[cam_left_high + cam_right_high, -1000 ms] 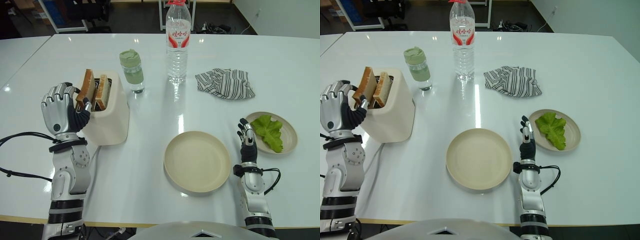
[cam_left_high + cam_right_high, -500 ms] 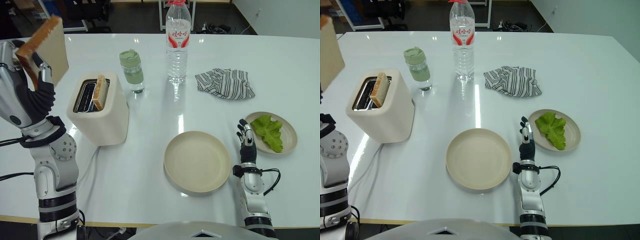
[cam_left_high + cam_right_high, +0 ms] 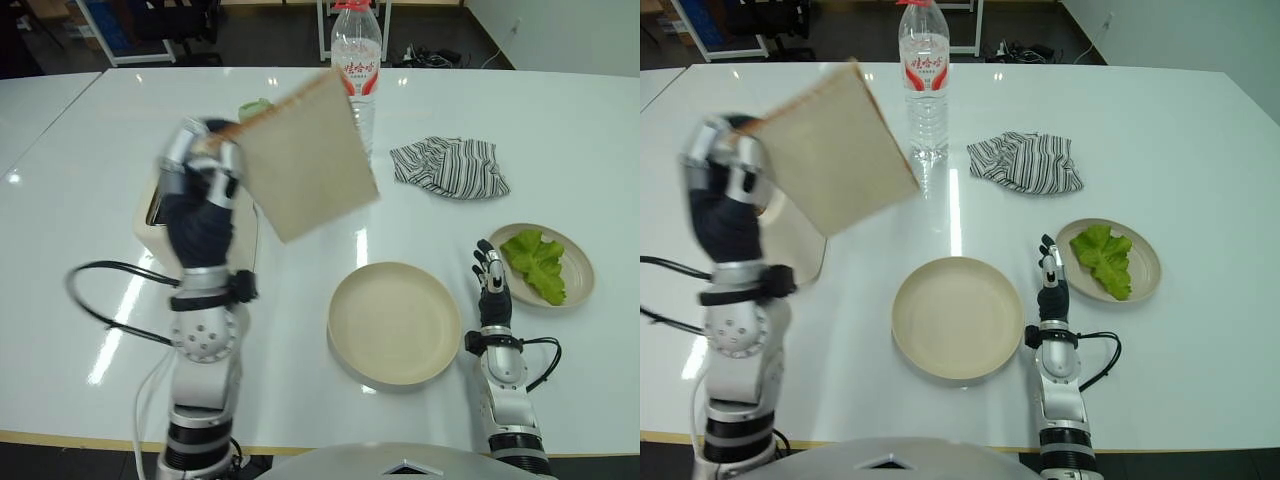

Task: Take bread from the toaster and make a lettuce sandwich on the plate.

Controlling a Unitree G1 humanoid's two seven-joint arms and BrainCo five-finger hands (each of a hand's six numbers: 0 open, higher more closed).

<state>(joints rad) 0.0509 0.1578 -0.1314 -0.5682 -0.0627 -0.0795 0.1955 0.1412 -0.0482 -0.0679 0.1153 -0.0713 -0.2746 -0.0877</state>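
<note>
My left hand [image 3: 203, 195] is raised above the table, shut on a slice of bread [image 3: 303, 155] that it holds by one corner, tilted, up and left of the empty beige plate [image 3: 395, 322]. The white toaster [image 3: 145, 215] sits behind the hand, mostly hidden by it. Lettuce [image 3: 538, 263] lies on a small dish [image 3: 580, 262] at the right. My right hand [image 3: 493, 285] is held level above the table between plate and dish, fingers straight, holding nothing.
A clear water bottle [image 3: 355, 60] stands at the back centre, with a green-lidded cup [image 3: 252, 106] partly hidden behind the bread. A striped cloth [image 3: 450, 167] lies crumpled right of the bottle. A black cable [image 3: 100, 300] loops through the air by the left arm.
My left hand pulled one slice out of the toaster, lifted it high at the left, then carried it rightward toward the plate. The right hand has stayed still.
</note>
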